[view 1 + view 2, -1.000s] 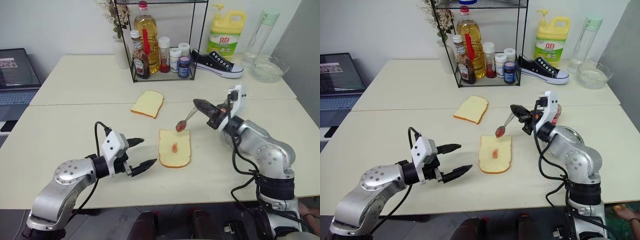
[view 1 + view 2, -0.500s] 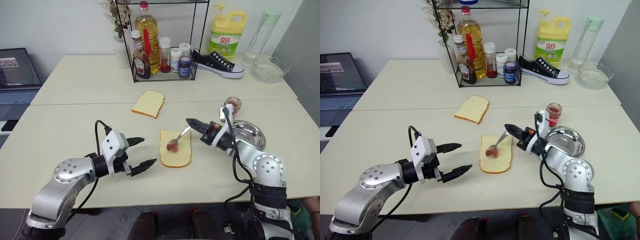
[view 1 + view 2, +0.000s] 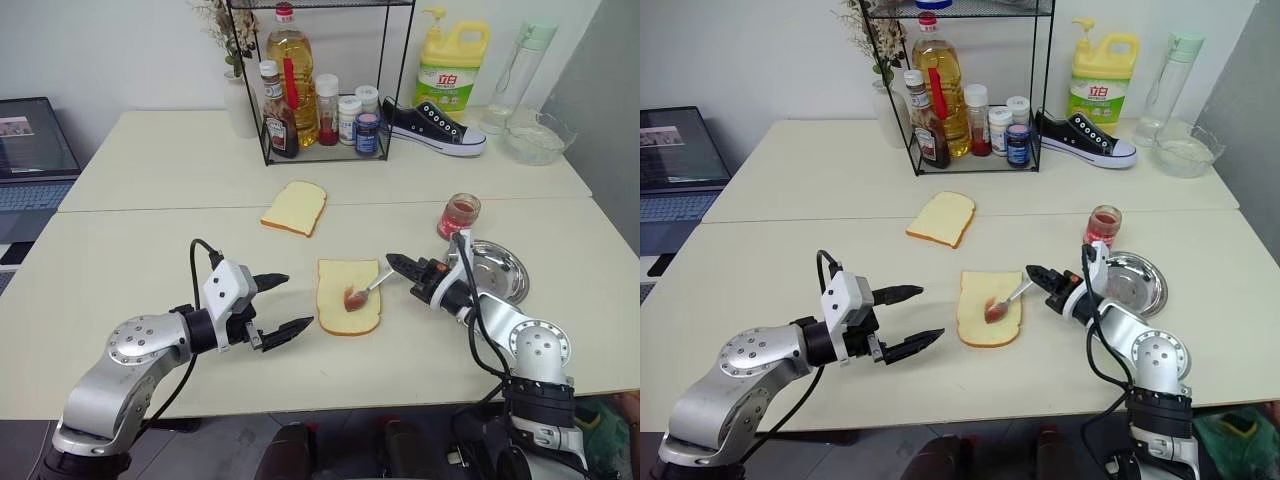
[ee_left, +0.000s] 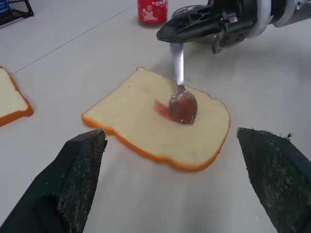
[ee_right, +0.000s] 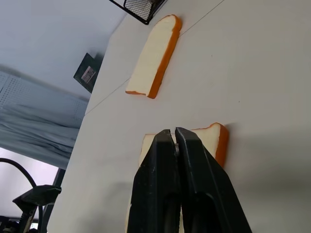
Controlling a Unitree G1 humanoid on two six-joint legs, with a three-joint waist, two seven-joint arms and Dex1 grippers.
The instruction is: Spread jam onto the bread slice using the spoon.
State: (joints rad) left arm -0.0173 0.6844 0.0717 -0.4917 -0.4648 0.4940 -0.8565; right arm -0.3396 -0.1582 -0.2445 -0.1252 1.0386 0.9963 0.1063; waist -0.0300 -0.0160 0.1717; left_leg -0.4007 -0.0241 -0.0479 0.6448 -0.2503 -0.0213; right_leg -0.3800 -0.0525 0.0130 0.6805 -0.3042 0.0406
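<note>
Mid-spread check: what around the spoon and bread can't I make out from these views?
- Right wrist view: the right gripper covers the spoon and part of the bread slice.
- Left wrist view: the spoon bowl hides the jam beneath it; only a red smear beside it shows.
- Head views: the jam jar is too small to judge its fill level.
- Left wrist view: the jar's top is cut off by the edge.

— What's the room like?
— A plain white wall (image 3: 120, 50) runs behind two cream tables (image 3: 150, 160) pushed together, a seam between them.
— Anything off to the sides?
— A laptop (image 3: 35, 150) sits at the far left, and a grey panel (image 3: 610, 110) stands at the right. The light is even and soft.
</note>
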